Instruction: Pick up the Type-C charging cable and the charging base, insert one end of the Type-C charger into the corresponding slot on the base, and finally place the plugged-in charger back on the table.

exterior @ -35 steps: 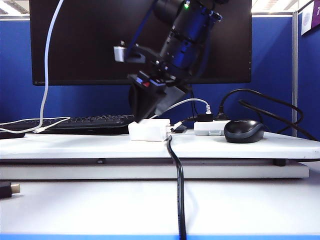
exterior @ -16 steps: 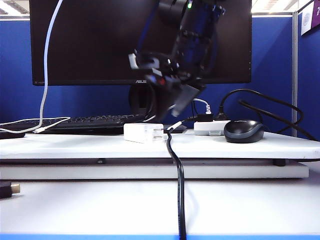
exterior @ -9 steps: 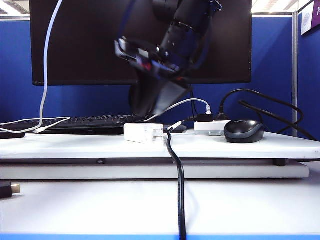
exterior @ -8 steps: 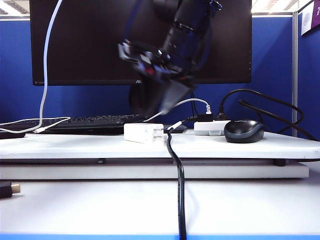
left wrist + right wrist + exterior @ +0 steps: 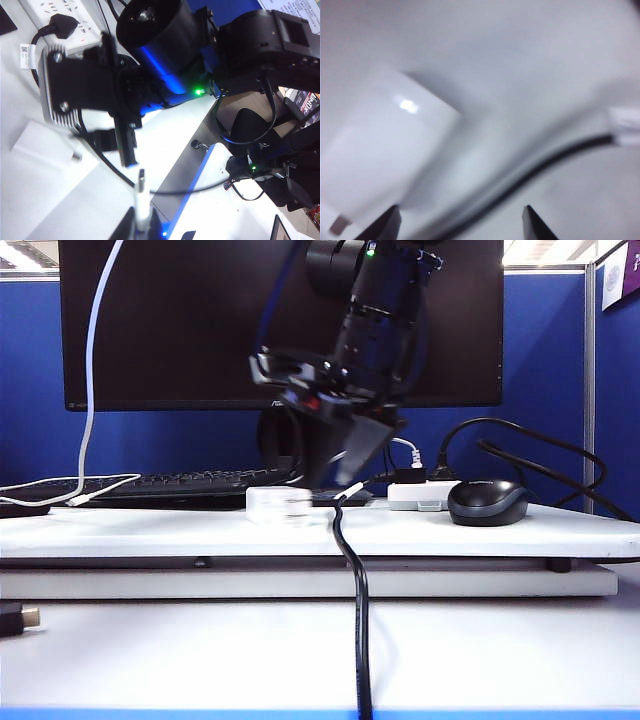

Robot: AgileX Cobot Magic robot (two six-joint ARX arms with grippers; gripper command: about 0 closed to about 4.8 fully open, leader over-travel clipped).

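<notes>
Cable comes first: the thick black cable drapes over the front edge of the surface and hangs toward the camera. The left gripper, out of the exterior view, holds high on the near side. Its fingers are clenched on the Type-C charging cable, whose metal tip points out toward the work area.

Just left of the black cable's bend lies the charging base, flat on the surface. Two seconds ago it sat slightly further right with the right gripper down on it. The base has since been nudged left and left lying there, while the gripper has lifted, swung about and now comes down over it again. In the right wrist view its fingers stand released, nothing between them, with the base below and the black cable crossing just beside it.

My reading is that the first grab failed and a second try is under way, so the base is not yet picked up and nothing is plugged in.

Further back are the mouse, a small white box with plugs, the keyboard and the monitor.
</notes>
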